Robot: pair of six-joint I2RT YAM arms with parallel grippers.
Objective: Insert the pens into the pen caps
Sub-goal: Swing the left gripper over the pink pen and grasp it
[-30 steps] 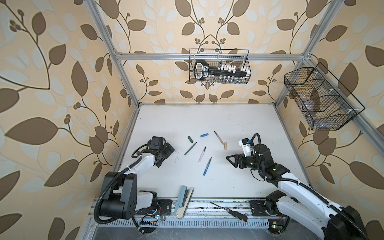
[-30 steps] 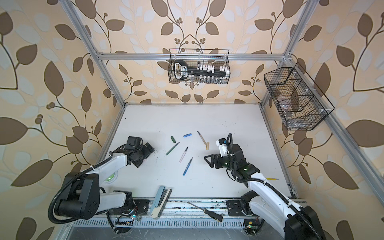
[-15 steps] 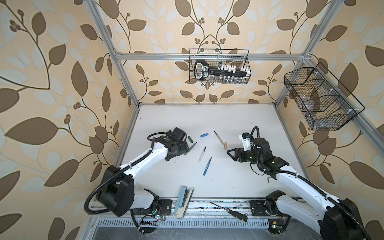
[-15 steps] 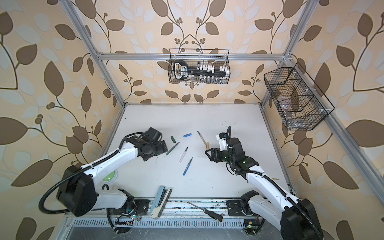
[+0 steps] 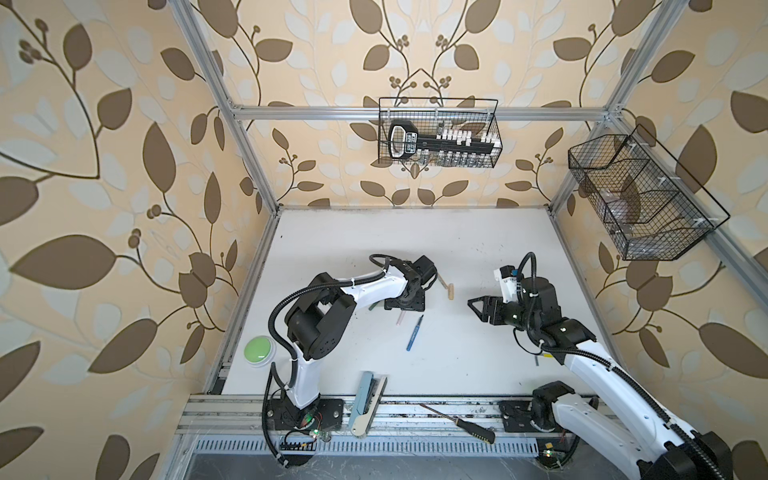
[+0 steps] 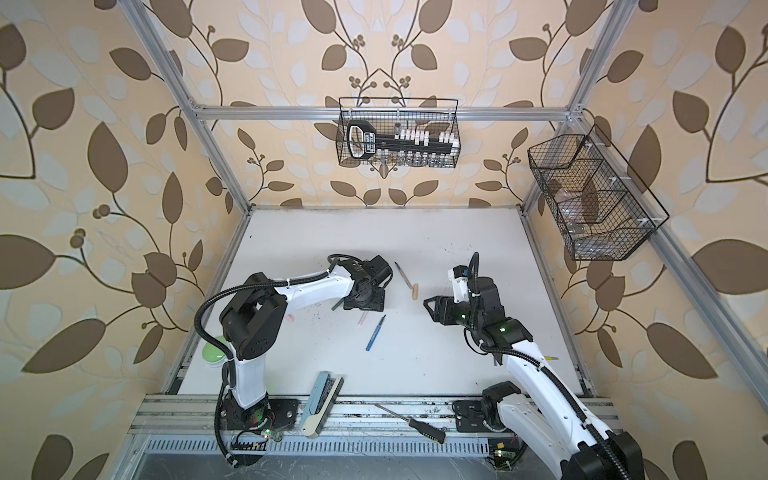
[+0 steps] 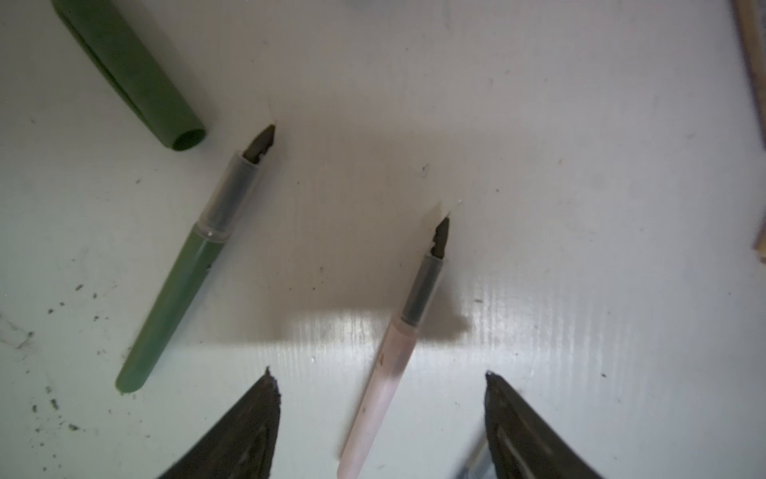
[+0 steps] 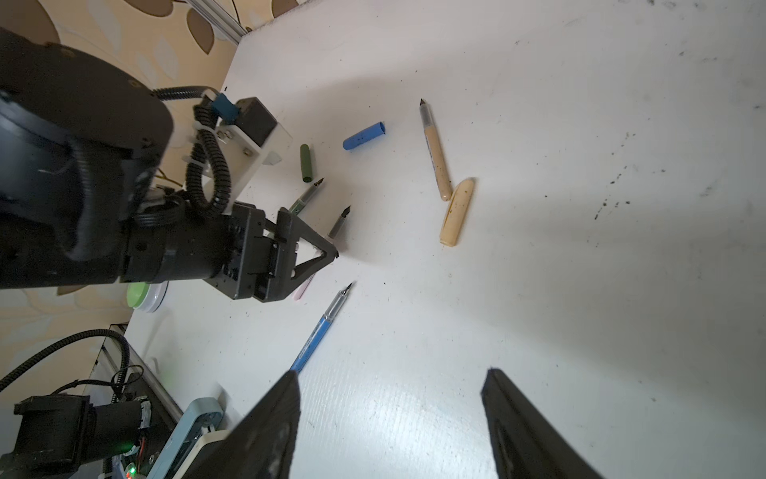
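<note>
My left gripper is open and hangs low over the table, its jaws either side of the pale pink pen without touching it. The dark green pen and dark green cap lie beside it. In both top views the left gripper covers these pens. My right gripper is open and empty, facing the middle of the table. The blue pen, blue cap, tan pen and tan cap lie loose. What looks like the pale pink cap lies by the left arm.
A green button sits at the table's left edge. A pale blue and white device and a black-handled screwdriver rest on the front rail. Two wire baskets hang on the walls.
My left arm has swung right from the table's left side to above the green and pink pens, and its jaws have narrowed a little. The right gripper has shifted only slightly.
</note>
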